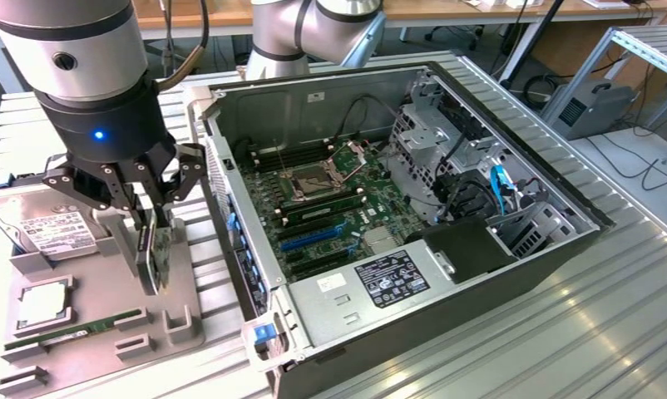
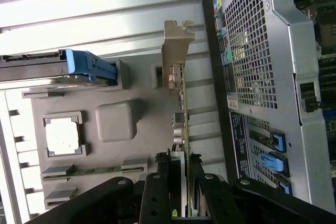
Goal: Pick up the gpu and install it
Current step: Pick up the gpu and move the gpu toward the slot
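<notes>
The gpu [image 1: 156, 249] stands thin edge-on over the grey holder tray [image 1: 101, 274], at the exterior view's left of the open PC case [image 1: 422, 208]. My gripper [image 1: 153, 218] reaches down from above and is shut on the card's upper part. In the wrist view the gpu [image 2: 178, 114] runs edge-on away from my gripper [image 2: 177, 162], a black finger [image 2: 157, 182] on each side of it, and its silver end bracket [image 2: 176, 40] is at the far end. I cannot tell whether the card's lower edge still sits in the holder. The motherboard [image 1: 333, 208] with a blue slot [image 1: 311, 238] lies inside the case.
On the holder tray lie a silver hard drive [image 1: 45, 229] with a white label, a CPU [image 1: 45, 303] and a narrow green RAM stick [image 1: 73, 332]. The case's perforated rear wall [image 2: 252, 51] stands close beside the gpu. The ribbed metal table [image 1: 555, 332] extends to the exterior view's right.
</notes>
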You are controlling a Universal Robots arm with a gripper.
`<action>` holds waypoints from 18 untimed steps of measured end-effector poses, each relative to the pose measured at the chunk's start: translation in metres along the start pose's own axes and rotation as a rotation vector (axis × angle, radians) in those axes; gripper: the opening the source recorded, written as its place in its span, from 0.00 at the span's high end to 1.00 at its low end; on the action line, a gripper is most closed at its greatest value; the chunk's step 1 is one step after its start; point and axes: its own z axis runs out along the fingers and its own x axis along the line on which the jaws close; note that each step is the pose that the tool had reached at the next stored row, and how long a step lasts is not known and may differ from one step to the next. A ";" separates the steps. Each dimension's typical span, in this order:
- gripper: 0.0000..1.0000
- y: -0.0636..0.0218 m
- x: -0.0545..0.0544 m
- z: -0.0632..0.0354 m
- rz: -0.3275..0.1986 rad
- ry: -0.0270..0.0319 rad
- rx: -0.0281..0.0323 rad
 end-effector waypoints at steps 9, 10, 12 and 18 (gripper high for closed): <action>0.73 0.0003 -0.001 -0.0209 0.000 0.0000 0.0000; 0.73 0.0004 -0.001 -0.0233 0.000 0.0000 0.0001; 0.73 0.0005 -0.001 -0.0288 0.000 0.0000 0.0000; 0.73 0.0006 -0.001 -0.0390 0.000 0.0000 0.0000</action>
